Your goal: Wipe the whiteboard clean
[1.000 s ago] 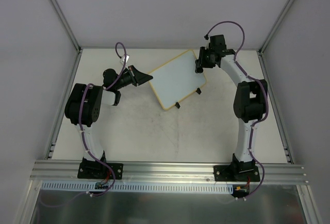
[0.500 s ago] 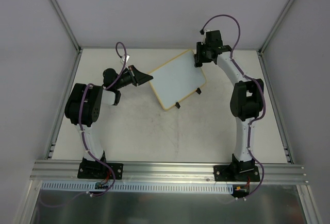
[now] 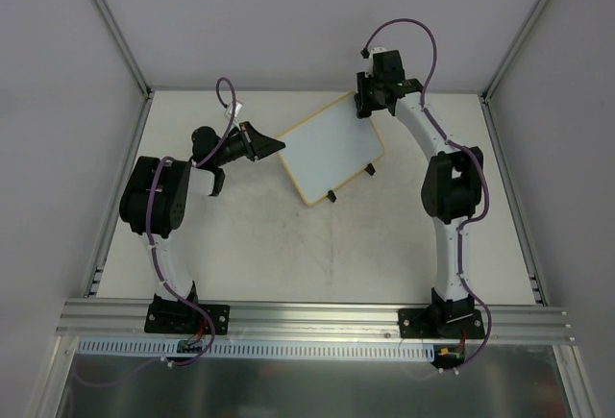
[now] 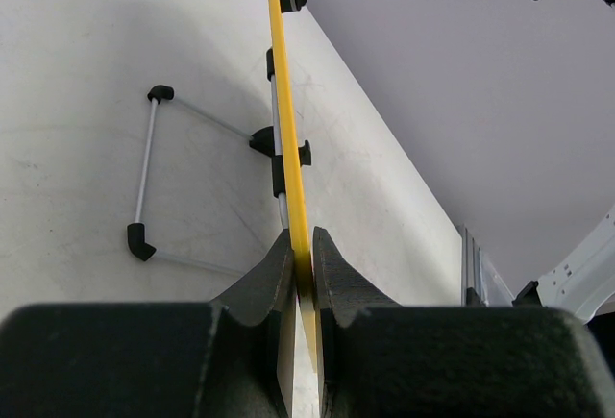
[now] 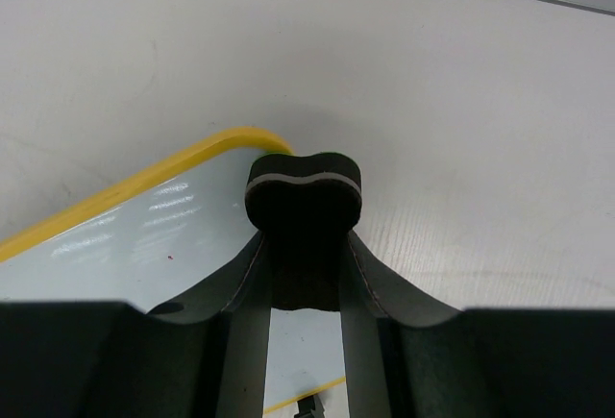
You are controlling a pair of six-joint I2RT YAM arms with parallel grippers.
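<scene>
- Over the last 1 second the right gripper [image 3: 370, 103] has travelled from the board's right-hand edge to its far corner. The left arm and the board have not shifted.
- The whiteboard [image 3: 332, 149] lies at an angle on the far middle of the table [image 3: 288, 245], between the 2 arms, with its 2 black clip feet [image 3: 332, 196] on the nearer edge.
- The left gripper [image 4: 300, 245] has its jaws pinched on the board's yellow frame [image 4: 286, 149], seen edge-on in the left wrist view, at the board's left corner.
- The right gripper [image 5: 304, 274] has its jaws clamped on a black eraser [image 5: 304, 195] with a pale stripe.
- The eraser sits over the rounded far corner of the whiteboard [image 5: 144, 235]; whether it presses on the surface cannot be told.
- From above, the board's face looks blank.
</scene>
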